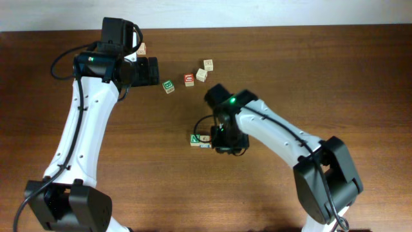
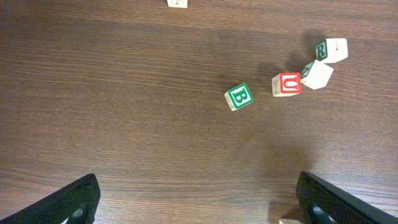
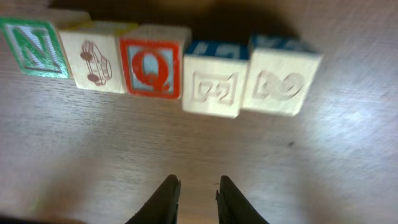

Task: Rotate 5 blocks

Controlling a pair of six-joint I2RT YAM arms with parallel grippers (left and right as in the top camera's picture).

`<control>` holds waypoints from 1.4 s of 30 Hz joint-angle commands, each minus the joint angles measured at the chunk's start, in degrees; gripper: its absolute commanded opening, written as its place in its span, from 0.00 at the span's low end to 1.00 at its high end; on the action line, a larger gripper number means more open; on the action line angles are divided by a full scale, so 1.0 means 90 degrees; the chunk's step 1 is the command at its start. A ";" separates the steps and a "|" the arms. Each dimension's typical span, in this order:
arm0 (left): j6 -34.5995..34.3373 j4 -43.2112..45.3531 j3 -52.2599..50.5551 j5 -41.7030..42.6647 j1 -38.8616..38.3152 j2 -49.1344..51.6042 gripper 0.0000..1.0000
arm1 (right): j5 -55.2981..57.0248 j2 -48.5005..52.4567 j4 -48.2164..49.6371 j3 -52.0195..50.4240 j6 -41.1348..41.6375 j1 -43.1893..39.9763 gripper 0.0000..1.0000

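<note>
Right gripper [image 3: 198, 182], narrowly apart and empty, faces the row of blocks [image 3: 152, 65]; left gripper [image 2: 198, 186] spread wide

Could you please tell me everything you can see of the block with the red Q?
The Q block is a small cube of pale wood. The side facing the right wrist camera has a red frame and a red Q on a light blue field. It sits flat on the brown wooden table, in the middle of a row of five, close against the car-picture block and a blue-topped block. Nothing grips it.
</note>
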 commanded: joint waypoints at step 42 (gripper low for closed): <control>-0.0080 0.0010 0.0117 -0.0092 -0.0002 0.0046 0.99 | 0.0333 0.0459 0.0772 -0.0549 0.0828 -0.0168 0.29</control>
